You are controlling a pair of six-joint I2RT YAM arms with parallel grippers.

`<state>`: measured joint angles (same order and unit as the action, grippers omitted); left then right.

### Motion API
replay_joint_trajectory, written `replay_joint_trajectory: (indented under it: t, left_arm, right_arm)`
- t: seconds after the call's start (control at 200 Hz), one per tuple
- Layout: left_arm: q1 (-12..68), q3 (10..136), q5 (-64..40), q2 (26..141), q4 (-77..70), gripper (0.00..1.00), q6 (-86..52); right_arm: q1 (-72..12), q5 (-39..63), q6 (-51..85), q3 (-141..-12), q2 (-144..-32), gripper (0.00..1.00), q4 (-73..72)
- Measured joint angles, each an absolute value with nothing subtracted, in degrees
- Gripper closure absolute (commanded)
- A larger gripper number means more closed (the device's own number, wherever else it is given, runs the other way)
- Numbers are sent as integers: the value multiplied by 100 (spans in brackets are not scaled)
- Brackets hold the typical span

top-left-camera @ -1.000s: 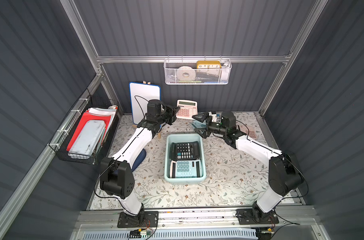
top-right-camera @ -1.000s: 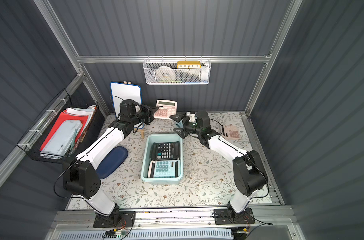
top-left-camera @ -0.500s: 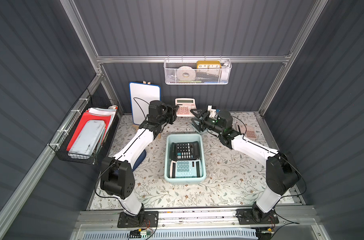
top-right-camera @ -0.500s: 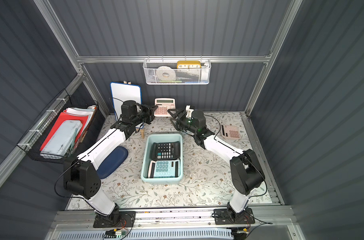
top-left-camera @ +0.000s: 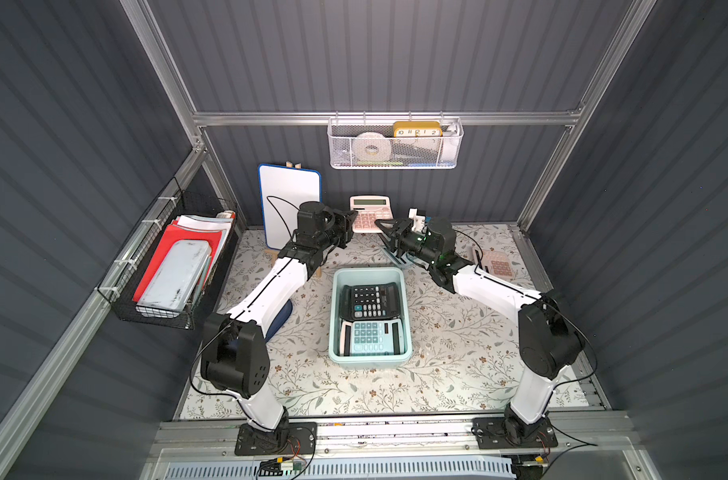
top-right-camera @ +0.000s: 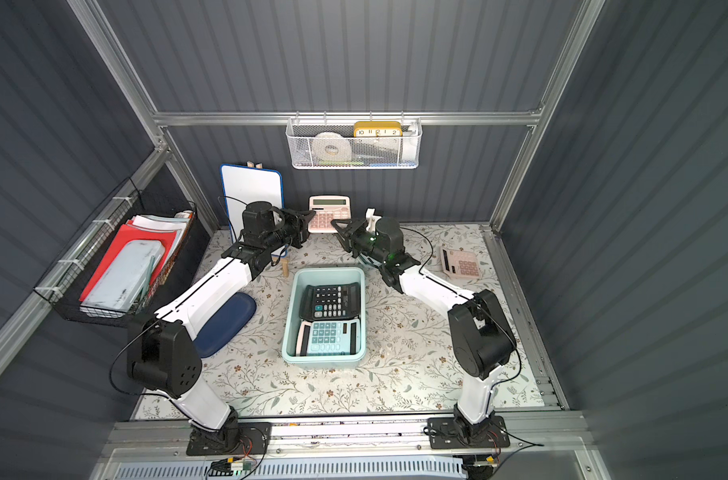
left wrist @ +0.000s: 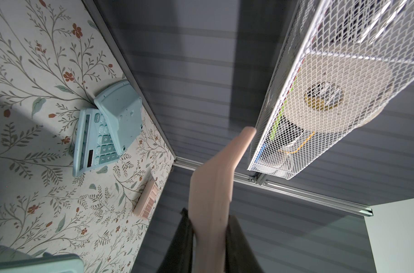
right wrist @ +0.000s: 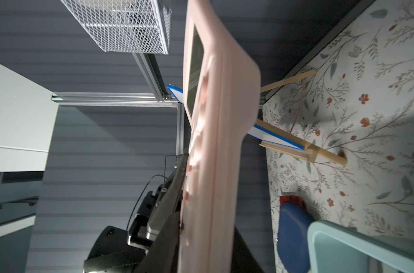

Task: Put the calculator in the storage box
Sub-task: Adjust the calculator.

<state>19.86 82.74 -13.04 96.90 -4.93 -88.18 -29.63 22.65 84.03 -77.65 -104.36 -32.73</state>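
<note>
A pink calculator [top-left-camera: 370, 212] [top-right-camera: 328, 212] hangs upright above the mat near the back wall, held from both sides. My left gripper [top-left-camera: 351, 217] [left wrist: 210, 236] is shut on its one edge, its fingers [left wrist: 180, 236] pressed against the pink body [left wrist: 213, 189]. My right gripper [top-left-camera: 382, 225] [right wrist: 208, 236] is shut on the opposite edge of the calculator [right wrist: 215, 118]. The mint-green storage box [top-left-camera: 334, 316] [top-right-camera: 289, 320] stands mid-mat in front of both grippers. It holds a black calculator [top-left-camera: 370, 301] and a teal one [top-left-camera: 372, 337].
A second pink calculator [top-left-camera: 495, 262] lies on the mat at the right. Teal calculators [left wrist: 102, 137] lie by the back wall. A whiteboard on an easel [top-left-camera: 289, 203], a white mesh basket [top-left-camera: 395, 145], a black wire basket [top-left-camera: 171, 266] and a blue case [top-right-camera: 225, 320] surround the area.
My right gripper has moved left and up to the pink calculator and shut on it from wide open. The left gripper has kept its hold, hardly moving.
</note>
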Motion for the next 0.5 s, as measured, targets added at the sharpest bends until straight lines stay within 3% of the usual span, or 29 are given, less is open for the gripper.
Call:
replay_joint_trajectory:
  t: [0.18, 0.35, 0.5]
  left_arm:
    - [1984, 8342, -1518, 9699, -351, 37, -8764]
    - [1918, 8519, -1833, 9701, -54, 3, -8554]
    - [1566, 8777, -2443, 9734, 624, 1, -8040]
  right_arm:
    - [-2928, 2307, 8525, -7765, -10433, 89, -3240]
    - [-2781, 2458, 8637, -7721, -10429, 91, -3221]
    - [-2521, 2735, 8788, -7485, -10355, 94, -3218]
